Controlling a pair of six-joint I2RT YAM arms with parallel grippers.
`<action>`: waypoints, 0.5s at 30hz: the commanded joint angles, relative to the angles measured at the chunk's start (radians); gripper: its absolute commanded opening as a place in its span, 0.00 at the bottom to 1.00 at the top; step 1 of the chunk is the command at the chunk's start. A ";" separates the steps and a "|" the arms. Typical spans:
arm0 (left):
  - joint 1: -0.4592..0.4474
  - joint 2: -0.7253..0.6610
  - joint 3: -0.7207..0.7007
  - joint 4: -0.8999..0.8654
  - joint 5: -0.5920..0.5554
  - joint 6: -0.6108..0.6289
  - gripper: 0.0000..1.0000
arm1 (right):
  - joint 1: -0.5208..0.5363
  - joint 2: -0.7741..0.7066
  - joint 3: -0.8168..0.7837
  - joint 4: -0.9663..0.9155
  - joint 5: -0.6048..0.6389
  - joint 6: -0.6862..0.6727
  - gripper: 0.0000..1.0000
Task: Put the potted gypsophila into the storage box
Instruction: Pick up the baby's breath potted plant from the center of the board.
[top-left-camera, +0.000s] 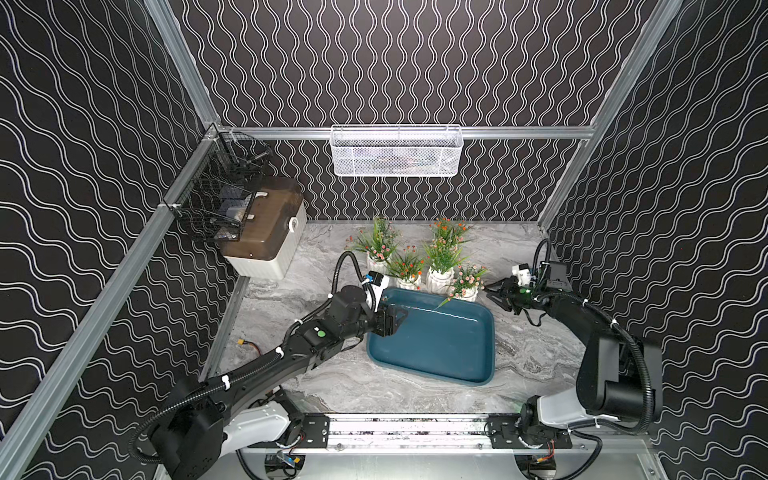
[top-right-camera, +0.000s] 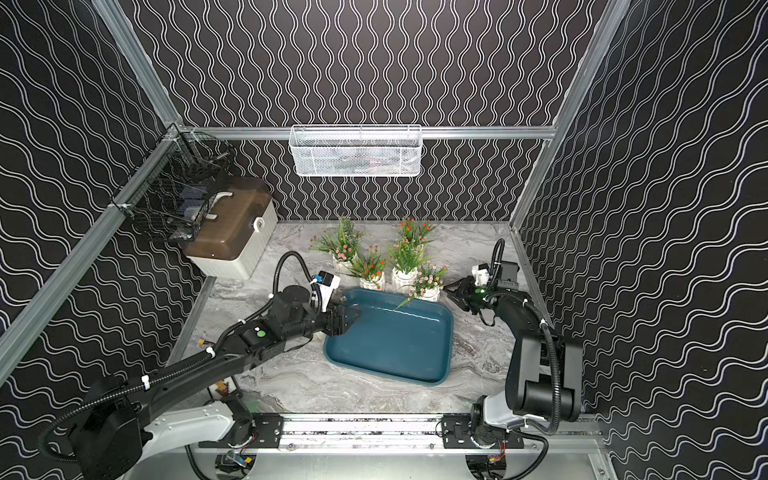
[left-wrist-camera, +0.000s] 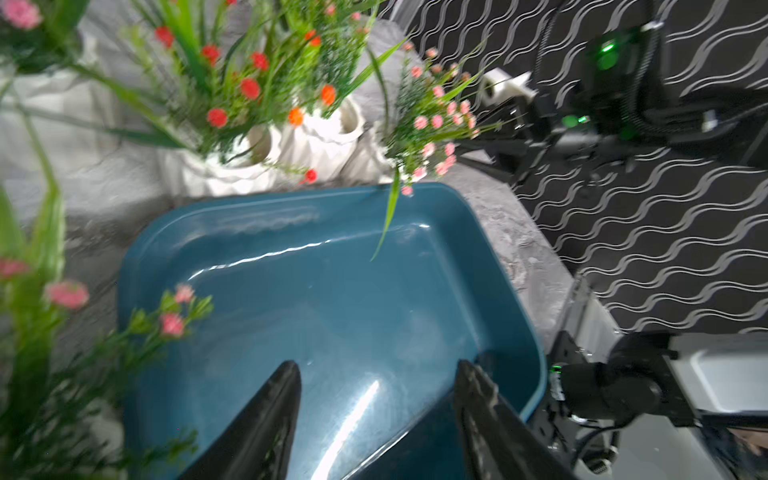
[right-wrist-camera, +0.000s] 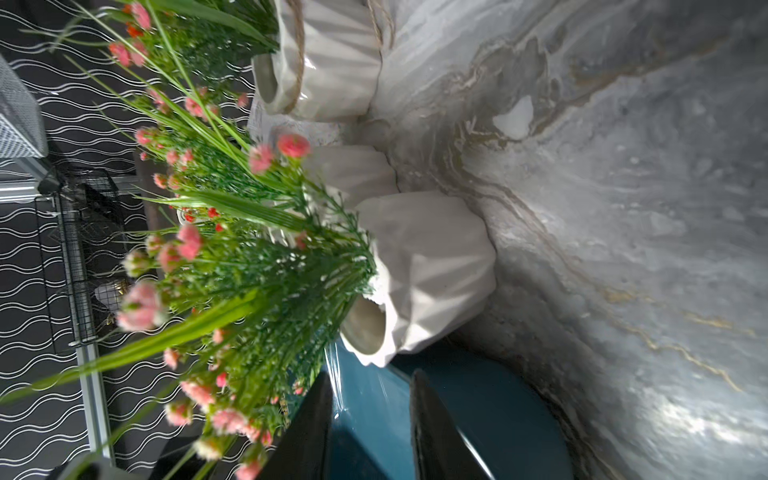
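Tray (top-left-camera: 436, 340) empty; pots (top-left-camera: 440, 279) stand upright, bunched just beyond tray's far rim, nearest pot (top-left-camera: 467, 294) just beside its far right corner. Left gripper (left-wrist-camera: 378, 368) over tray's left end, fingers wide apart, holding nothing; right gripper (right-wrist-camera: 372, 376) just right of nearest pot, off that corner, fingers a narrow gap apart, also empty. Pots look light, stiff, glossy, so probably slippery and chippable: pinch the ribbed body below the rim, not the floppy leaves (right-wrist-camera: 257, 270).
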 joint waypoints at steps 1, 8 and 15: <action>-0.007 -0.002 -0.031 0.102 -0.014 -0.002 0.62 | 0.013 0.020 -0.009 0.046 -0.017 0.036 0.33; -0.031 -0.008 -0.037 0.137 0.050 0.013 0.63 | 0.055 0.049 0.008 0.051 0.037 0.043 0.33; -0.042 -0.001 -0.024 0.117 0.044 0.024 0.64 | 0.090 0.078 0.050 -0.007 0.131 0.017 0.30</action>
